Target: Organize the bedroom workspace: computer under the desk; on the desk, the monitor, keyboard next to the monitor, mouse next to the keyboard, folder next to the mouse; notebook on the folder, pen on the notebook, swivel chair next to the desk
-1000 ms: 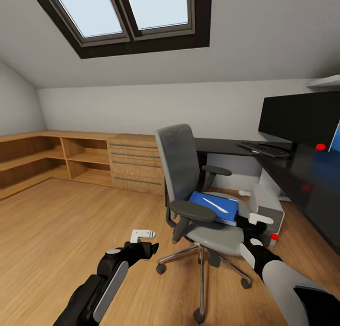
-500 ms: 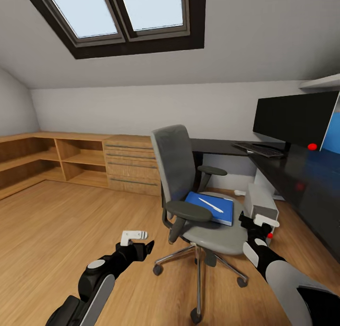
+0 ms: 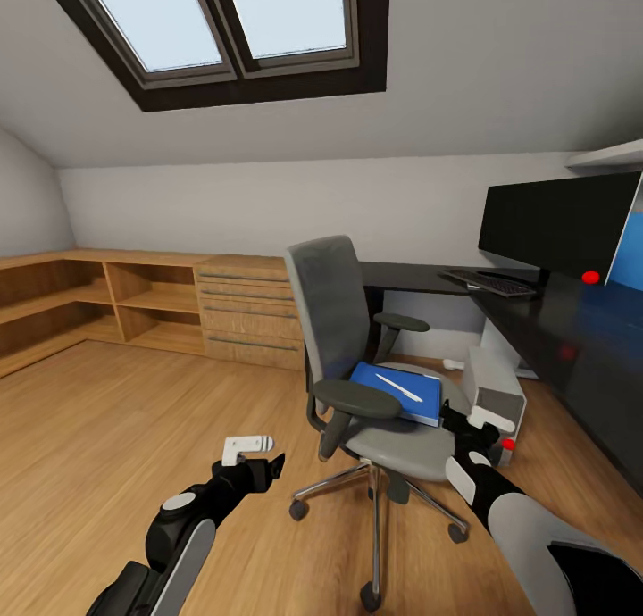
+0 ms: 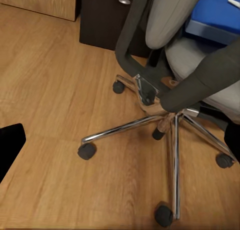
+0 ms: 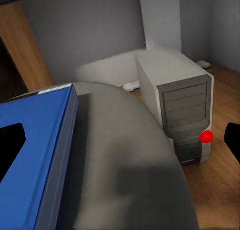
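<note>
From the head camera, the right gripper (image 3: 471, 422) hovers just beside the swivel chair (image 3: 357, 348) seat, where the folder (image 3: 398, 393) lies with the pen (image 3: 397, 387) on top; the left gripper (image 3: 259, 460) hangs low beside the chair's base. Left wrist: jaws spread wide, star base (image 4: 165, 135) ahead. Right wrist: fingers wide apart, folder edge (image 5: 35, 155) close by, computer (image 5: 177, 107) beyond the seat.

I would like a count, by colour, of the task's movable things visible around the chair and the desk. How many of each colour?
Black: 2, the monitor and the keyboard.
Blue: 1, the folder.
White-silver: 1, the pen.
White-grey: 1, the computer.
Grey: 1, the swivel chair.
Total: 6.
</note>
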Robot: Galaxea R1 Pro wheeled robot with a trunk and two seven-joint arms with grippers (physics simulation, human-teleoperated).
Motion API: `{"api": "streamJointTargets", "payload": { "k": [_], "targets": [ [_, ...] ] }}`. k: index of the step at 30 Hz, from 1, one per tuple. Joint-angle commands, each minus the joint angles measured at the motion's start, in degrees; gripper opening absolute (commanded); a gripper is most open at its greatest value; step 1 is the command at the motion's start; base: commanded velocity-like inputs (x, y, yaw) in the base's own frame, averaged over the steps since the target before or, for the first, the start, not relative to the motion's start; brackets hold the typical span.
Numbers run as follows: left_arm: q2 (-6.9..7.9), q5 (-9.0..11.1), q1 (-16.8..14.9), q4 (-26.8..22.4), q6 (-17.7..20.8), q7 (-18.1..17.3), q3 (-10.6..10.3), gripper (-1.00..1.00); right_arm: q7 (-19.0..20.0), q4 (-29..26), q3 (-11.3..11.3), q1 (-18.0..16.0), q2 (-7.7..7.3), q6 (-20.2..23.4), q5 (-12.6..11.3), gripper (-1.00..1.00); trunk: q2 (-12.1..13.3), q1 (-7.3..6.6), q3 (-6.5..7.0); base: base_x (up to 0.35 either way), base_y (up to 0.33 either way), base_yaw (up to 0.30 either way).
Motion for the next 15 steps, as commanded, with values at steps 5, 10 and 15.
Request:
{"api": "streamJointTargets", "payload": {
  "k": [5, 10, 15],
  "targets": [
    [0.06, 0.60, -0.05, -0.05, 0.15, 0.69, -0.14, 1.00, 0.08, 0.03, 0.05, -0.04, -0.01, -0.23, -0.44, 1.00, -0.03, -0.01, -0.06, 0.000, 0.000, 0.000],
    [0.06, 0.60, -0.04, -0.05, 0.15, 0.69, -0.14, 1.00, 0.08, 0.00, 0.05, -0.04, -0.01, -0.22, -0.45, 1.00, -0.03, -0.01, -0.06, -0.001, 0.000, 0.000],
    [0.06, 0.60, -0.05, -0.05, 0.15, 0.70, -0.14, 1.00, 0.02, -0.05, 0.05, -0.04, -0.08, -0.22, -0.46, 1.00, -0.03, -0.01, -0.06, -0.167, 0.000, 0.000]
  ]
}}
